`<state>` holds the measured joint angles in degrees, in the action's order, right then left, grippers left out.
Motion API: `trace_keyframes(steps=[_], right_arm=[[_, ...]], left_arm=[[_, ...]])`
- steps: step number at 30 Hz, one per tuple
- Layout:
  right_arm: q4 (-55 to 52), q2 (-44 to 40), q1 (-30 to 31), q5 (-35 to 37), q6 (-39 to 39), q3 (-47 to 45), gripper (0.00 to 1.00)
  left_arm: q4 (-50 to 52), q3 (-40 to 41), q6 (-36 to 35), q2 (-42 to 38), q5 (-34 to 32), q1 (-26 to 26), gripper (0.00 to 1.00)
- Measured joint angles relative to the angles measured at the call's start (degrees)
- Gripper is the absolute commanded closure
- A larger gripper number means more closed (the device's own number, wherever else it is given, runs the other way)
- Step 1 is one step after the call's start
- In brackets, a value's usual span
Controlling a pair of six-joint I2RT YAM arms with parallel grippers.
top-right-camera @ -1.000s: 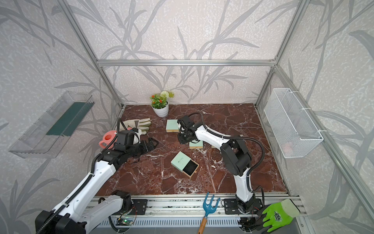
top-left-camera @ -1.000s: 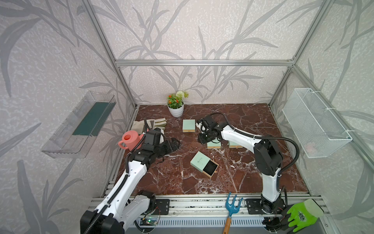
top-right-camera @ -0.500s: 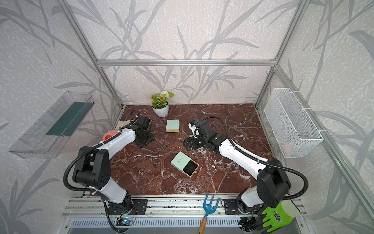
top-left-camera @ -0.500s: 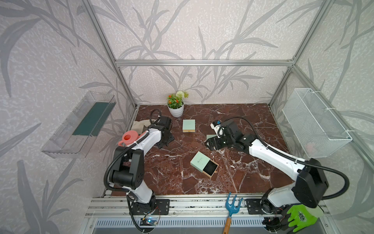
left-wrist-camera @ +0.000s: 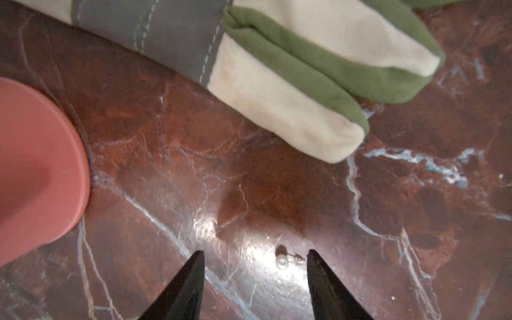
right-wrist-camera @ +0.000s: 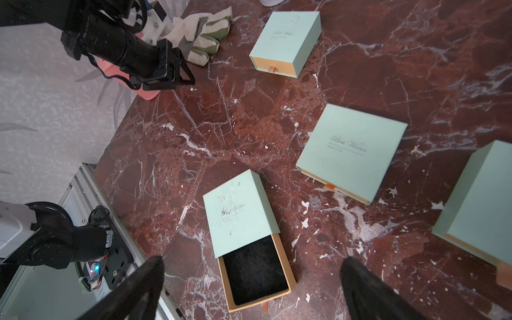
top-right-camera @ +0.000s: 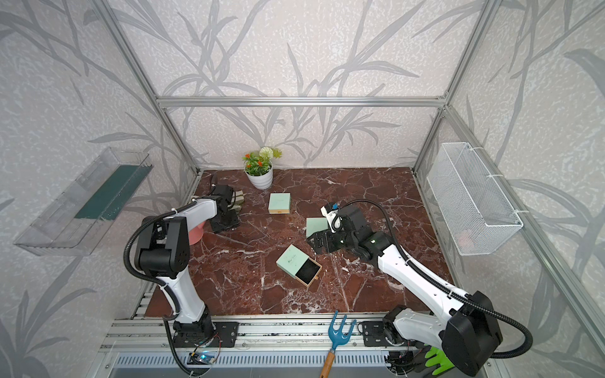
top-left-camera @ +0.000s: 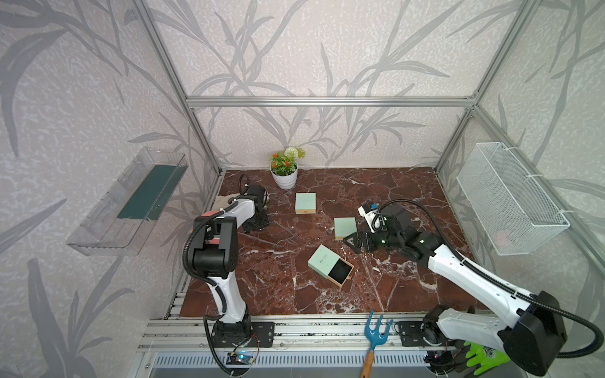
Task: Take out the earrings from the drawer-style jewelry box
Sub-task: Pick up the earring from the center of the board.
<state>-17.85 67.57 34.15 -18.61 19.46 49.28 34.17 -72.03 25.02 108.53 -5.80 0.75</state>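
Right, the left end effector [left-wrist-camera: 256, 251] sits low over the red marble surface [left-wrist-camera: 155, 166], its two black fingers spread apart. One pearl earring [left-wrist-camera: 282, 260] lies on the marble between them. It is closer to one fingertip [left-wrist-camera: 318, 271] than the other and touches neither. Just ahead of those tips sprawls a cream-and-green work glove [left-wrist-camera: 277, 88], and off to one side of them sits a pink container [left-wrist-camera: 36, 171].

Over to the right end effector [right-wrist-camera: 252, 259]: fingers wide apart, gripping nothing, hovering above the open jewelry box [right-wrist-camera: 238, 213]. Its drawer [right-wrist-camera: 255, 266] is slid out directly below the gap between the fingers, black lining showing.

A second earring [right-wrist-camera: 297, 125] lies out on the marble farther ahead of the right end effector, just beside an edge of a closed mint box [right-wrist-camera: 352, 152]. Two more closed boxes are in play, a far box [right-wrist-camera: 285, 41] well ahead of the fingers and a side box [right-wrist-camera: 476, 202] off toward one finger's flank. From this wrist view the first stud shows as a speck right at the left end effector's tips.

In both top views the two end effectors are well apart, and the open box lies nearer the right one.
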Motion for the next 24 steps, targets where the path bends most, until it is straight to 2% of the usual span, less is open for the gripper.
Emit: trace_keyframes(steps=[7, 18, 24], right_arm=[[0.72, 0.02, -0.04, -2.60, 0.50, -2.19, 0.01], [1.20, 0.92, -0.04, -4.28, 0.55, -2.54, 0.01], [1.33, 1.03, -0.04, -4.55, 0.68, -2.64, 0.01]], left_arm=[[-0.59, -6.49, -3.26, 5.44, 7.69, -1.77, 0.42], [0.26, -6.73, -4.00, 6.01, 12.87, -2.01, 0.49], [0.20, -5.14, -3.50, 4.94, 13.18, -1.31, 0.51]])
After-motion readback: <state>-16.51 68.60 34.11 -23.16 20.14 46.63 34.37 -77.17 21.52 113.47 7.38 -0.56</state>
